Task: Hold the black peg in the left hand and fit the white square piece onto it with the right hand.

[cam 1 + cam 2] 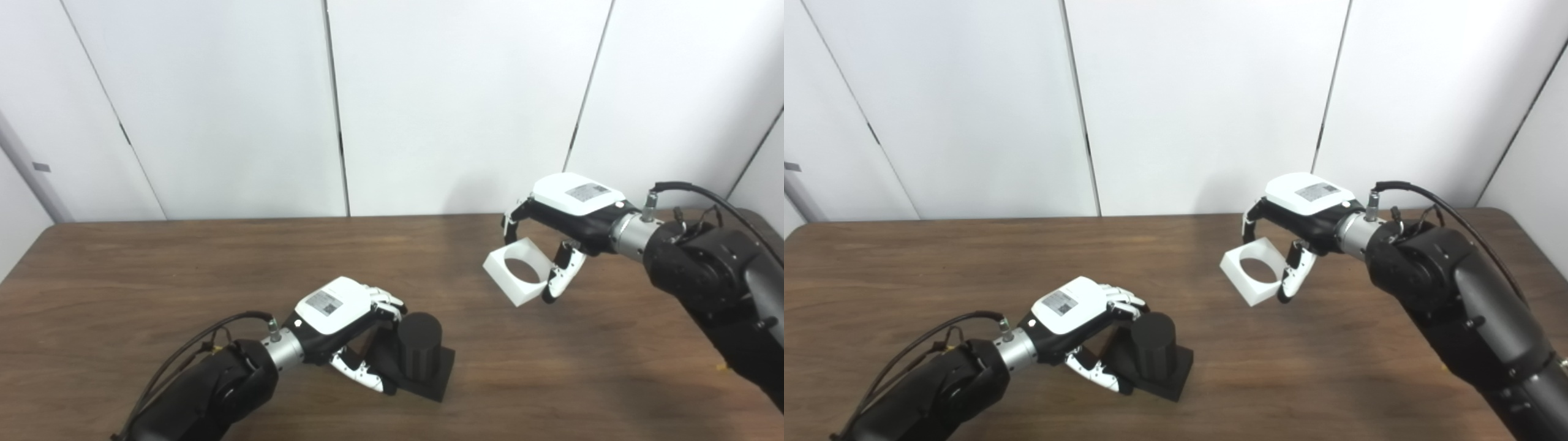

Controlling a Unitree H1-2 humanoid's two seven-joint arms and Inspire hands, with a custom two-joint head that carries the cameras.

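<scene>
My left hand grips the black peg at six o'clock, while my right hand pinches the light, rigid white square piece by its rim at two.

— Surface?
— Dark brown wooden table, visible grain, rounded far corners, set against white wall panels.
— What sits directly on it?
— One item: a black peg, an upright cylinder on a flat square base, base flat on the wood near the front edge, left of centre.
— Anything else resting there?
— Only shadows.
</scene>
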